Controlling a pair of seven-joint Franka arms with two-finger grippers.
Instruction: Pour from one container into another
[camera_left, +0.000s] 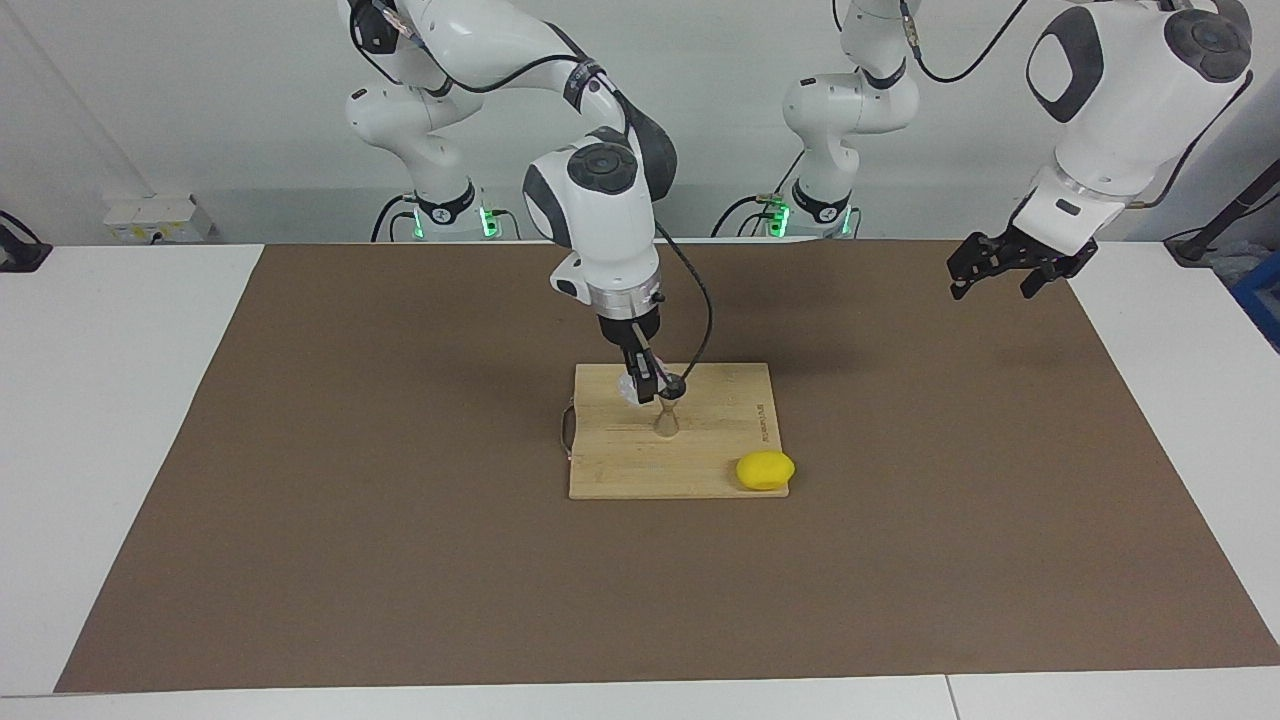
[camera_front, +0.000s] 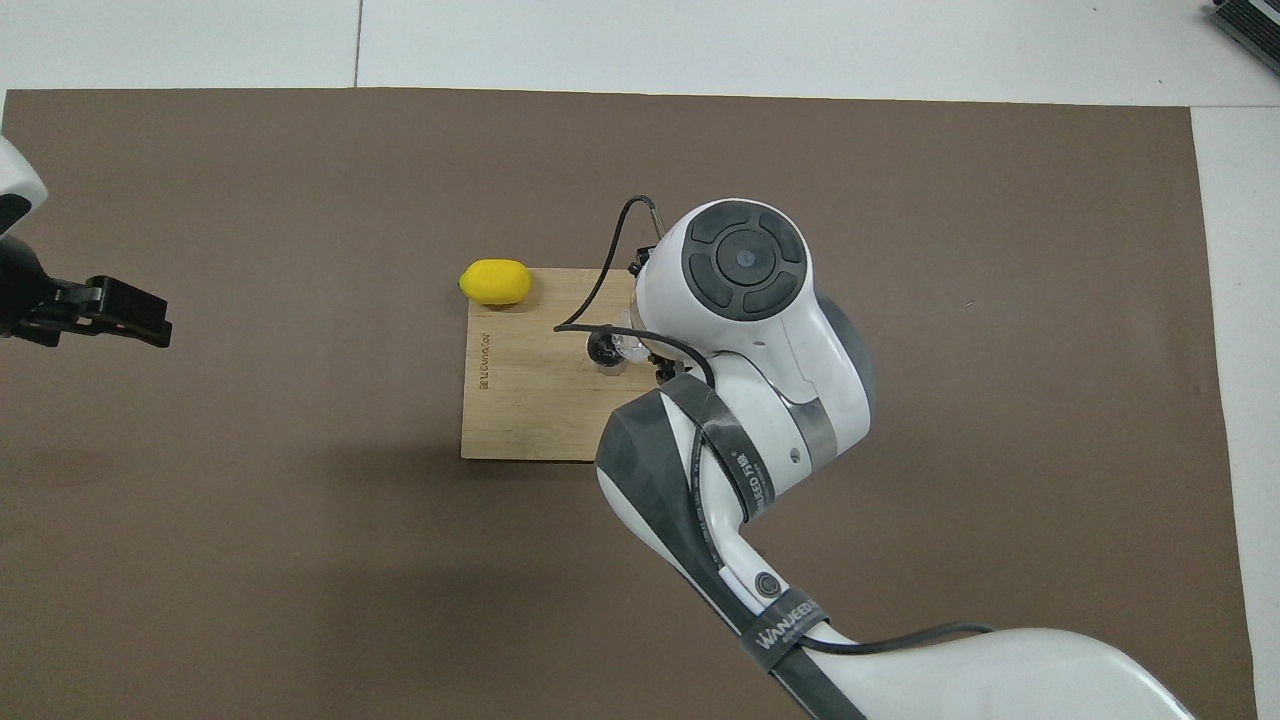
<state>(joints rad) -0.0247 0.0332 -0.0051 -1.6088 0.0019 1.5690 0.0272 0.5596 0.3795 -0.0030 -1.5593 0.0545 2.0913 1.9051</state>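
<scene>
At the centre of the frame, the right gripper (camera_left: 645, 383) is pinching the glass tumbler (camera_left: 630, 388), tipping it against the jigger (camera_left: 667, 408) standing on the cutting board (camera_left: 610, 470). The pour is seemingly under way; next comes righting the glass without knocking the jigger. The left gripper (camera_left: 1003, 272) is waiting spread at upper right.

Glass tumbler (camera_left: 630, 388): small, clear, held off the surface and tilted, its mouth toward the jigger's top; sits just above centre of the facing view. Contents cannot be made out.

Steel jigger (camera_left: 667, 412): grey, hourglass-shaped with a narrow waist, standing upright at frame centre, touching or just beside the tumbler's rim. In the overhead view its dark open top (camera_front: 602, 348) lies near centre, the tumbler (camera_front: 628, 346) beside it.
</scene>
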